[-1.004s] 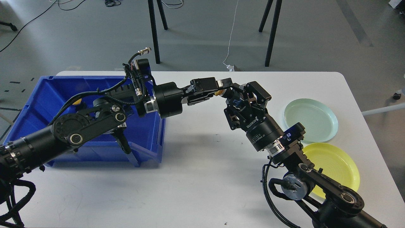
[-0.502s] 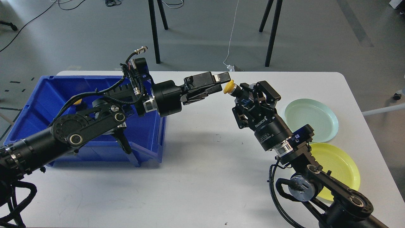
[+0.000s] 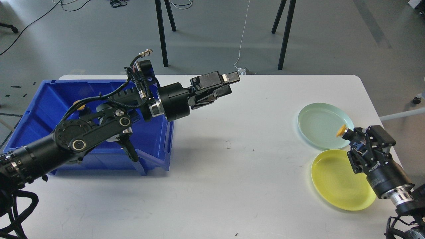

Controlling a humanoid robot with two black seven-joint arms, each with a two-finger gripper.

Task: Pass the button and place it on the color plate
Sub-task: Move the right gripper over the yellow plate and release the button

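Right pincer [image 3: 348, 134] swung over to plates, gripping yellow button [image 3: 341, 130] (half hidden), left pincer [image 3: 229, 83] parted

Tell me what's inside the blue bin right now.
One yellow button shows near the far left of the blue bin, beside a dark round part. The left arm crosses over the bin and hides most of its floor, so more buttons there cannot be ruled out.
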